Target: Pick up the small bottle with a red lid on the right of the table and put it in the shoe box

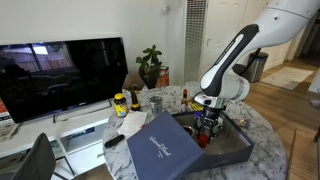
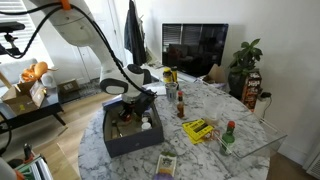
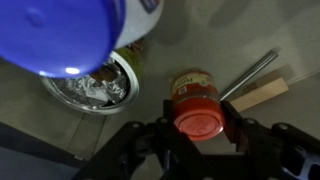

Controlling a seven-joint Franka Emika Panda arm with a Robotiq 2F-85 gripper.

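In the wrist view the small bottle with a red lid sits between my gripper's two black fingers, which press on the sides of the lid. It hangs over the grey floor of the shoe box. In both exterior views my gripper reaches down into the open navy shoe box on the marble table. The box lid with white script leans against the box. The bottle shows as a small red shape in the exterior views.
Inside the box are a blue-capped white container, a foil dish, a wooden stick and a metal rod. On the table are a yellow packet, a green bottle, a slim brown bottle and a yellow jar.
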